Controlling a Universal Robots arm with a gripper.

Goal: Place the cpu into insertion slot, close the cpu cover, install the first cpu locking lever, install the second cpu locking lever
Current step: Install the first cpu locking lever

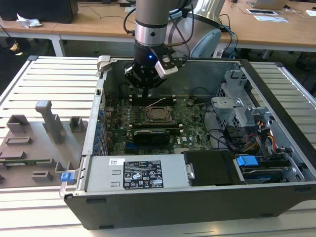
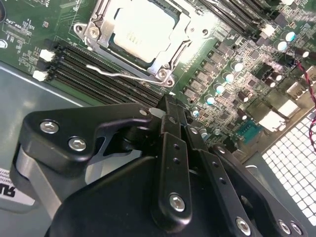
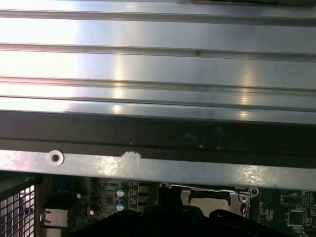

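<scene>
Gripper [image 2: 168, 104] body blocks motherboard [image 2: 232, 59]; cpu [image 2: 140, 29] partly cropped.

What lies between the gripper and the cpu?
In the second wrist view, a thin locking lever and black memory slots lie between the gripper and the cpu.

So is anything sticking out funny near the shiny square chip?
Yes. The cpu lies flat under the cpu cover, but one thin wire locking lever slants loose over the black memory slots instead of lying tucked along the cover. Nothing looks broken or spilled.
</scene>
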